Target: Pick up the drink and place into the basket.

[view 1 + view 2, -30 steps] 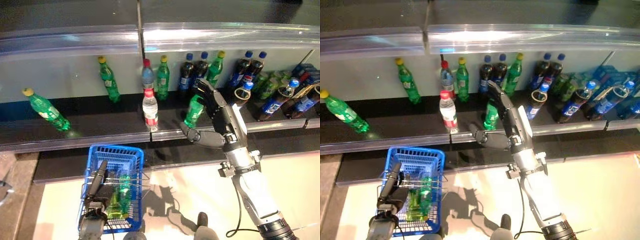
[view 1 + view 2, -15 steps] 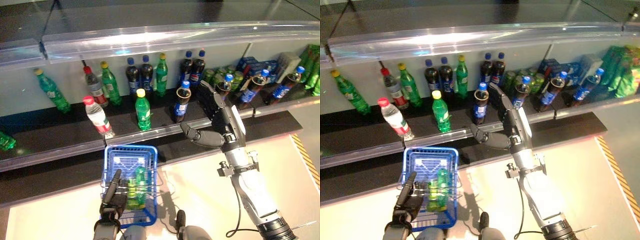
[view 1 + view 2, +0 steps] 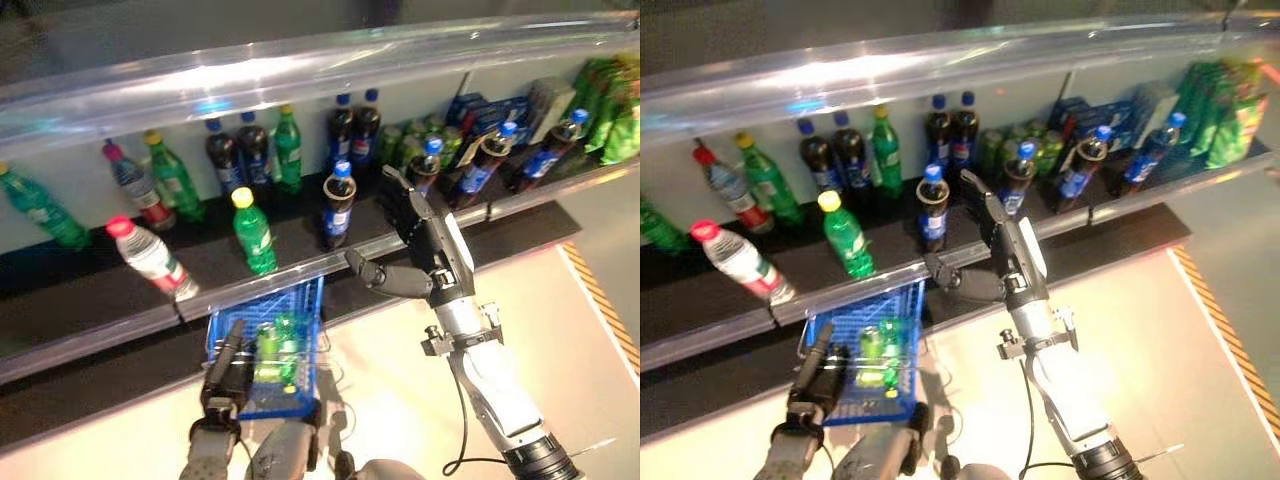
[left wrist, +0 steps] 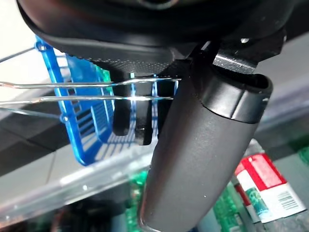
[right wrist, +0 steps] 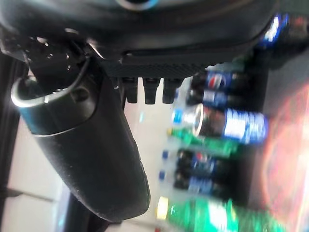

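While basket-gripping, left hand low.

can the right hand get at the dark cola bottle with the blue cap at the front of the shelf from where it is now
Probably yes. The right hand is open and empty beside the cola bottle, level with the shelf's front edge, and nothing stands between them. The nearest green bottle is farther off.

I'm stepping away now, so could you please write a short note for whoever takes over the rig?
Left hand: fingers curled round the wire handles of the blue basket, carrying it in front of the shelf.
Right hand: open and empty, raised at the shelf edge, just right of the cola bottle standing at the front.
Done: green bottles already lie in the basket.
Left: grasp the next drink, probably that cola bottle, and put it in the basket.
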Robot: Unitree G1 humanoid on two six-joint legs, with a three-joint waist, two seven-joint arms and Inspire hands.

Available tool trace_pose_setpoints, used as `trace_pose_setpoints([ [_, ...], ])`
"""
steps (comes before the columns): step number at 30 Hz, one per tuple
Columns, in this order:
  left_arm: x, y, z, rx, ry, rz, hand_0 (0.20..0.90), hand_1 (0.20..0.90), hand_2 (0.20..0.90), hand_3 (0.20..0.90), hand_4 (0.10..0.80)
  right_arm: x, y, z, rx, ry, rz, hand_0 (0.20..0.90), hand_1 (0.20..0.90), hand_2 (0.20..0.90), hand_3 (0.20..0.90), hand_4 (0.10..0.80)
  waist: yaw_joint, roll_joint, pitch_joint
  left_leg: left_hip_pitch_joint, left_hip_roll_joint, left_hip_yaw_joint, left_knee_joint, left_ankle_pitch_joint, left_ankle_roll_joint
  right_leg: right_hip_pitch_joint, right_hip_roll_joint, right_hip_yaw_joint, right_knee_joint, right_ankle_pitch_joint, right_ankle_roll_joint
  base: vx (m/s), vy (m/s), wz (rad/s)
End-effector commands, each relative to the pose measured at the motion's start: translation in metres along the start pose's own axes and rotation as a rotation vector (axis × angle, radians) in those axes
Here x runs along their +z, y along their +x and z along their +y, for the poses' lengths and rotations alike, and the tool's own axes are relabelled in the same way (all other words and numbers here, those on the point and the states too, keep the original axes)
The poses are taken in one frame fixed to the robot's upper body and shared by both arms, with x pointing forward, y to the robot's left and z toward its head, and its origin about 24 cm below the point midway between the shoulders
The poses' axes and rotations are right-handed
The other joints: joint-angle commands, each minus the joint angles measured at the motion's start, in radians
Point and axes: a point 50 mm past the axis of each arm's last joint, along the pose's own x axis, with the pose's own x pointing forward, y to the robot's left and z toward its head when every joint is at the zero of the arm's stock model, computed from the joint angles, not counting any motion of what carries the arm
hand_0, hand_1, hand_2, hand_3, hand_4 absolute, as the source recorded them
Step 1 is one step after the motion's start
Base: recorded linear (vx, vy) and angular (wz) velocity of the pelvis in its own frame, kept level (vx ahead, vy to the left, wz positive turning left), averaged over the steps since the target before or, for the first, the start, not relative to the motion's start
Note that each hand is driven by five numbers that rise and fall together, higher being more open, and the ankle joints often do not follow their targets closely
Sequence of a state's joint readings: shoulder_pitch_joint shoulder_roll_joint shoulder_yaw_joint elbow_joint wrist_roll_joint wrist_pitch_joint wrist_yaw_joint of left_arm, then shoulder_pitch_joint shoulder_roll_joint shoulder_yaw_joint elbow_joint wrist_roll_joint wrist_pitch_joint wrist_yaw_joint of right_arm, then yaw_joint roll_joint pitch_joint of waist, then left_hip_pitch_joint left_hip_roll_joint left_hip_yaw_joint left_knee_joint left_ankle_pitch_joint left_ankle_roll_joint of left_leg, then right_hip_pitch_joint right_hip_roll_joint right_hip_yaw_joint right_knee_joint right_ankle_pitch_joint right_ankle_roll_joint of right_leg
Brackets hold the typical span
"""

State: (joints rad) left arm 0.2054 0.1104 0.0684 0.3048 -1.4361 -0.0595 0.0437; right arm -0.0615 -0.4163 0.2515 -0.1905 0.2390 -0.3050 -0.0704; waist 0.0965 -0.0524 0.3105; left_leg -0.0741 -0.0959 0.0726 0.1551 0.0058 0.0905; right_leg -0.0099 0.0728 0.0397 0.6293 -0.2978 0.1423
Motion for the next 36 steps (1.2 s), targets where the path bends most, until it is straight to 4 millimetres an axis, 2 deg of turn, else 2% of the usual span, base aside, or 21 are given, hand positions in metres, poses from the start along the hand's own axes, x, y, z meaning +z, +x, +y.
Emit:
trace_pose_setpoints([
  [1, 0.038, -0.003, -0.081, -0.488, 0.065, -0.142, 0.3, 0.3, 0.3, 0.2, 0.1, 0.031, 0.011, 0.002, -0.027, 0.046, -0.23, 0.9, 0.9, 0.9, 0.9, 0.8, 0.011, 0.01, -0.176, 0.004, -0.017, -0.022, -0.029, -0.049, -0.013, -0.006, 0.049, -0.051, -0.025, 0.418, 0.034, 0.247, -0.125, 0.1],
  [4, 0.038, -0.002, -0.087, -0.506, 0.076, -0.133, 0.3, 0.3, 0.3, 0.2, 0.1, 0.029, 0.011, 0.003, -0.039, 0.038, -0.234, 0.9, 0.9, 0.9, 0.9, 0.8, -0.009, 0.021, -0.167, 0.03, -0.01, -0.069, -0.03, -0.053, -0.022, -0.041, -0.032, -0.085, -0.122, 0.34, 0.001, 0.158, -0.115, 0.29],
  [6, 0.034, 0.001, -0.1, -0.539, 0.085, -0.115, 0.3, 0.3, 0.3, 0.2, 0.1, 0.032, 0.011, -0.002, -0.059, 0.012, -0.263, 0.9, 0.9, 0.9, 0.9, 0.8, -0.037, 0.037, -0.147, 0.068, 0.006, -0.139, -0.033, -0.083, -0.039, -0.062, -0.135, -0.074, -0.331, 0.289, -0.022, 0.243, -0.36, 0.9],
  [7, 0.033, 0.0, -0.105, -0.542, 0.082, -0.118, 0.3, 0.3, 0.3, 0.2, 0.1, 0.033, 0.011, -0.004, -0.059, 0.012, -0.27, 0.9, 0.9, 0.9, 0.9, 0.8, -0.051, 0.037, -0.143, 0.085, 0.014, -0.152, -0.035, -0.105, -0.047, -0.077, -0.185, -0.045, -0.419, 0.324, -0.014, 0.246, -0.403, 0.97],
  [9, 0.035, -0.001, -0.109, -0.534, 0.078, -0.126, 0.3, 0.3, 0.3, 0.2, 0.1, 0.035, 0.013, -0.004, -0.053, 0.013, -0.267, 0.9, 0.9, 0.9, 0.9, 0.8, -0.066, 0.034, -0.137, 0.119, 0.032, -0.163, -0.041, -0.137, -0.066, -0.092, -0.251, -0.009, -0.53, 0.415, 0.008, 0.263, -0.424, 0.65],
  [10, 0.039, -0.003, -0.112, -0.53, 0.07, -0.132, 0.3, 0.3, 0.3, 0.2, 0.1, 0.036, 0.017, -0.003, -0.044, 0.019, -0.263, 0.9, 0.9, 0.9, 0.9, 0.8, -0.073, 0.036, -0.134, 0.154, 0.069, -0.171, -0.057, -0.159, -0.083, -0.108, -0.289, 0.025, -0.593, 0.476, 0.03, 0.308, -0.536, 0.64],
  [11, 0.042, -0.003, -0.112, -0.53, 0.07, -0.132, 0.3, 0.3, 0.3, 0.2, 0.1, 0.036, 0.019, -0.003, -0.042, 0.021, -0.26, 0.9, 0.9, 0.9, 0.9, 0.8, -0.075, 0.039, -0.131, 0.173, 0.098, -0.181, -0.067, -0.167, -0.091, -0.113, -0.287, 0.048, -0.596, 0.479, 0.038, 0.282, -0.55, 0.64],
  [12, 0.045, -0.004, -0.111, -0.53, 0.067, -0.133, 0.3, 0.3, 0.3, 0.2, 0.1, 0.037, 0.021, -0.005, -0.031, 0.023, -0.26, 0.9, 0.9, 0.9, 0.9, 0.8, -0.073, 0.038, -0.134, 0.183, 0.128, -0.192, -0.076, -0.164, -0.103, -0.102, -0.277, 0.059, -0.588, 0.453, 0.046, 0.214, -0.459, 0.59],
  [13, 0.045, -0.005, -0.109, -0.524, 0.067, -0.129, 0.3, 0.3, 0.3, 0.2, 0.1, 0.038, 0.023, -0.006, -0.023, 0.02, -0.254, 0.9, 0.9, 0.9, 0.9, 0.8, -0.069, 0.035, -0.141, 0.19, 0.158, -0.202, -0.091, -0.154, -0.119, -0.081, -0.267, 0.054, -0.597, 0.424, 0.054, 0.194, -0.44, 0.69],
  [15, 0.043, -0.007, -0.102, -0.51, 0.065, -0.114, 0.3, 0.3, 0.3, 0.2, 0.1, 0.038, 0.023, -0.01, -0.02, 0.01, -0.236, 0.9, 0.9, 0.9, 0.9, 0.8, -0.056, 0.032, -0.152, 0.185, 0.199, -0.211, -0.109, -0.126, -0.145, -0.053, -0.255, 0.028, -0.601, 0.394, 0.045, 0.132, -0.318, 0.71],
  [18, 0.041, -0.012, -0.091, -0.485, 0.032, -0.097, 0.3, 0.3, 0.3, 0.2, 0.1, 0.044, 0.023, -0.022, -0.015, -0.006, -0.217, 0.9, 0.9, 0.9, 0.9, 0.8, -0.039, 0.023, -0.167, 0.166, 0.273, -0.195, -0.13, -0.063, -0.181, -0.027, -0.216, -0.036, -0.576, 0.338, 0.008, 0.095, -0.317, 0.27],
  [20, 0.034, -0.013, -0.084, -0.483, 0.032, -0.068, 0.3, 0.3, 0.3, 0.2, 0.1, 0.044, 0.018, -0.028, -0.041, -0.026, -0.217, 0.9, 0.9, 0.9, 0.9, 0.8, -0.031, 0.011, -0.163, 0.112, 0.297, -0.156, -0.114, -0.017, -0.187, -0.007, -0.199, -0.098, -0.576, 0.317, -0.022, 0.022, -0.291, 0.28],
  [21, 0.031, -0.012, -0.084, -0.484, 0.034, -0.054, 0.3, 0.3, 0.3, 0.2, 0.1, 0.044, 0.016, -0.03, -0.054, -0.028, -0.219, 0.9, 0.9, 0.9, 0.9, 0.8, -0.032, 0.007, -0.161, 0.093, 0.299, -0.132, -0.102, -0.007, -0.186, -0.001, -0.195, -0.12, -0.579, 0.313, -0.029, -0.028, -0.283, 0.56],
  [22, 0.025, -0.011, -0.083, -0.498, 0.044, -0.025, 0.3, 0.3, 0.3, 0.2, 0.1, 0.044, 0.01, -0.034, -0.083, -0.048, -0.222, 0.9, 0.9, 0.9, 0.9, 0.8, -0.041, 0.002, -0.155, 0.059, 0.297, -0.047, -0.075, 0.006, -0.185, 0.01, -0.192, -0.181, -0.59, 0.306, -0.042, -0.043, -0.218, 0.86],
  [24, 0.018, -0.008, -0.084, -0.512, 0.043, -0.003, 0.3, 0.3, 0.3, 0.2, 0.1, 0.042, 0.007, -0.033, -0.098, -0.074, -0.224, 0.9, 0.9, 0.9, 0.9, 0.8, -0.053, 0.005, -0.154, 0.035, 0.289, 0.0, -0.064, 0.011, -0.189, 0.009, -0.192, -0.22, -0.593, 0.302, -0.049, -0.055, -0.097, 1.15],
  [29, 0.012, -0.007, -0.086, -0.511, 0.038, -0.021, 0.3, 0.3, 0.3, 0.2, 0.1, 0.038, 0.009, -0.031, -0.11, -0.063, -0.219, 0.9, 0.9, 0.9, 0.9, 0.8, -0.075, 0.04, -0.162, 0.077, 0.283, -0.015, -0.165, 0.047, -0.205, 0.006, -0.18, -0.211, -0.579, 0.279, -0.052, 0.019, 0.083, 0.23],
  [36, 0.014, -0.01, -0.085, -0.488, 0.048, -0.023, 0.3, 0.3, 0.3, 0.2, 0.1, 0.034, -0.002, -0.027, -0.103, -0.063, -0.197, 0.9, 0.9, 0.9, 0.9, 0.8, -0.106, 0.067, -0.185, 0.146, 0.261, 0.011, -0.194, 0.021, -0.215, 0.052, -0.215, -0.194, -0.608, 0.286, -0.025, 0.075, 0.142, -0.1],
])
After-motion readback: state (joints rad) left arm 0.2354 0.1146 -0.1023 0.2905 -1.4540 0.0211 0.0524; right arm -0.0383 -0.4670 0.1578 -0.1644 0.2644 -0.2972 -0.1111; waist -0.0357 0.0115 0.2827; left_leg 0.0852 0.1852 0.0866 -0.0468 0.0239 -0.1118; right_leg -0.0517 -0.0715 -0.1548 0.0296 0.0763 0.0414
